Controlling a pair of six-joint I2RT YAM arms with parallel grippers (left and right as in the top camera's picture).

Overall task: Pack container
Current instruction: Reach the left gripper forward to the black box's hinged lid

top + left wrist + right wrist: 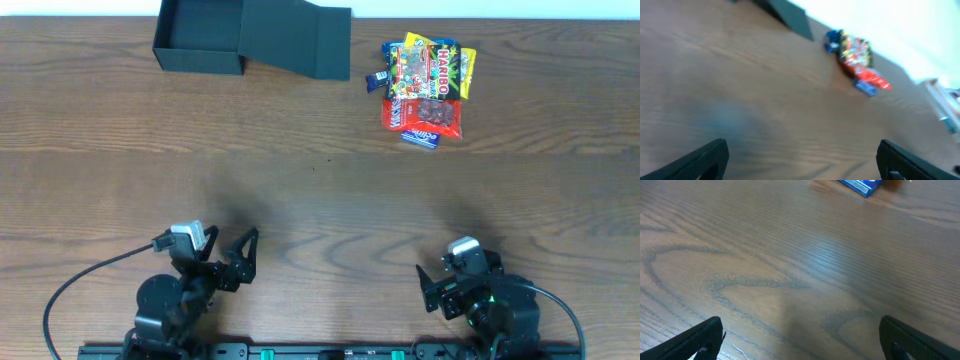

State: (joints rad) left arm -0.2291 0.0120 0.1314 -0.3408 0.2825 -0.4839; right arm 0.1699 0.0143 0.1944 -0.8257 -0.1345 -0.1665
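Observation:
The container (200, 38) is a dark grey-green square box at the far left of the table, open, with its hinged flap lid (300, 40) lying out to the right; a lid corner shows in the left wrist view (790, 17). A pile of colourful candy packets (425, 90) lies at the far right, also blurred in the left wrist view (857, 57). A blue packet (860, 186) edges into the right wrist view. My left gripper (232, 262) (802, 160) is open and empty near the front left. My right gripper (440, 290) (800, 340) is open and empty near the front right.
The wooden table (320, 190) stretches between the arms and the objects. A black cable (90, 275) loops from the left arm. A rail (320, 352) runs along the front edge. White objects (942, 100) show at the right edge of the left wrist view.

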